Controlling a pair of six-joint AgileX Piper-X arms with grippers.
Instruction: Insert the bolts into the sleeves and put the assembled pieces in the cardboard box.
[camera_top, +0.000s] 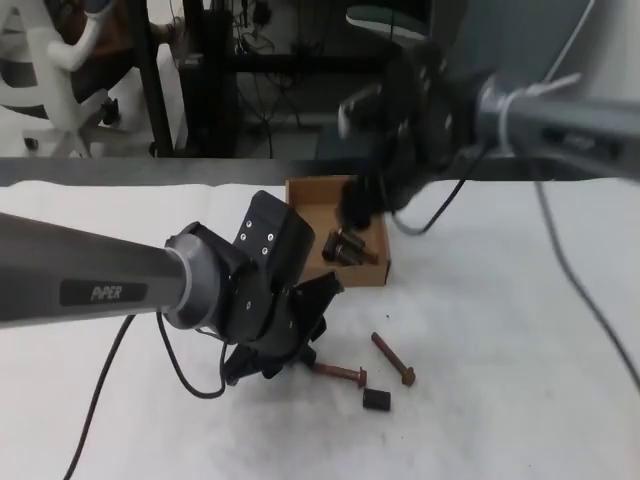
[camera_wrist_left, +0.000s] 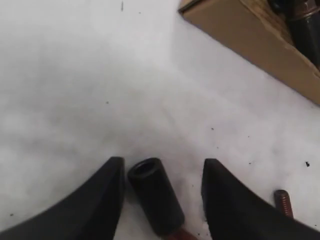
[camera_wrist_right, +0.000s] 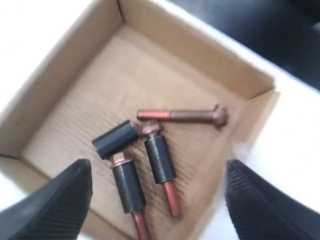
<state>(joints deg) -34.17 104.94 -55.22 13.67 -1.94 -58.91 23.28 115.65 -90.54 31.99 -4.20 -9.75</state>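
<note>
Sleeve (camera_top: 376, 400) — black, loose — lies near a bolt (camera_top: 393, 359).

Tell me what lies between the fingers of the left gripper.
A black sleeve lies on the white bench between the left gripper's open fingers, closer to one of them. The left wrist view shows this.

One cardboard box (camera_wrist_right: 65, 80) is present. It contains two assembled pieces, piece A (camera_wrist_right: 129, 187) and piece B (camera_wrist_right: 160, 159), one bare bolt (camera_wrist_right: 182, 115) and one empty sleeve (camera_wrist_right: 115, 140). The bench (camera_top: 500, 350) carries two loose bolts and two loose sleeves. Totals: five bolts, five sleeves.
</note>
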